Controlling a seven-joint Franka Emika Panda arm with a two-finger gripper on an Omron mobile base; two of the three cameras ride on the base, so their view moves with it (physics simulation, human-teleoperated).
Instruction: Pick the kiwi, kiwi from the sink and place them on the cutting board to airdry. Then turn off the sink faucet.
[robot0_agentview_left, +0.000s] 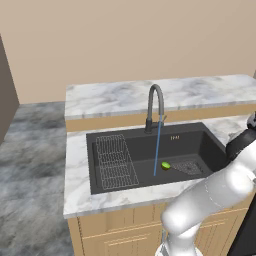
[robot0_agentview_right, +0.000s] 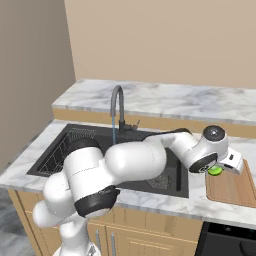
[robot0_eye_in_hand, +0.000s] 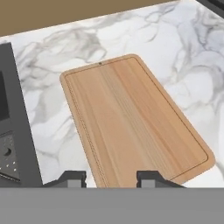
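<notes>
One lime-green kiwi (robot0_agentview_left: 165, 165) lies on the floor of the dark sink (robot0_agentview_left: 131, 145), beside the mesh drain grate (robot0_agentview_left: 189, 166). A second kiwi (robot0_agentview_right: 215, 171) sits tucked under the hand, with my gripper (robot0_agentview_right: 216, 173) shut on it, hanging above the left edge of the wooden cutting board (robot0_agentview_right: 232, 187). In the hand view the cutting board (robot0_eye_in_hand: 131, 118) lies well below the two fingertips of the gripper (robot0_eye_in_hand: 110, 178), and the kiwi is hidden there. The gooseneck sink faucet (robot0_agentview_left: 155, 100) pours a thin blue stream of water into the basin.
A wire rack (robot0_agentview_left: 115, 161) fills the sink's left half. Marble counter (robot0_eye_in_hand: 65, 57) surrounds the board, with a raised back ledge (robot0_agentview_left: 200, 92) behind the faucet (robot0_agentview_right: 118, 104). The arm stretches across the sink's right side.
</notes>
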